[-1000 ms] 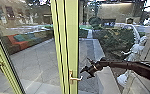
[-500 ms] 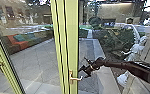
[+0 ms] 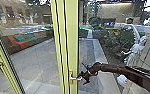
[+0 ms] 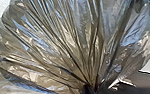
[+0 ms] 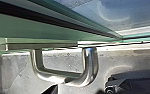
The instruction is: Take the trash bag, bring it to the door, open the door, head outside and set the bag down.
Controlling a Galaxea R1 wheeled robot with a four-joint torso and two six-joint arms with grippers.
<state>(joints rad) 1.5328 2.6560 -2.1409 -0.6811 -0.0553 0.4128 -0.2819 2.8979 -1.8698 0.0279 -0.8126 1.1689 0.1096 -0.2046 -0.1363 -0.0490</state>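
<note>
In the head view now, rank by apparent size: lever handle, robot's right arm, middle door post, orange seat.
1. Middle door post
2. Right arm
3. Orange seat
4. Lever handle

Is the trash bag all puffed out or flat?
Puffed out: the trash bag swells wide from where its plastic bunches together. What's inside, I can't tell.
</note>
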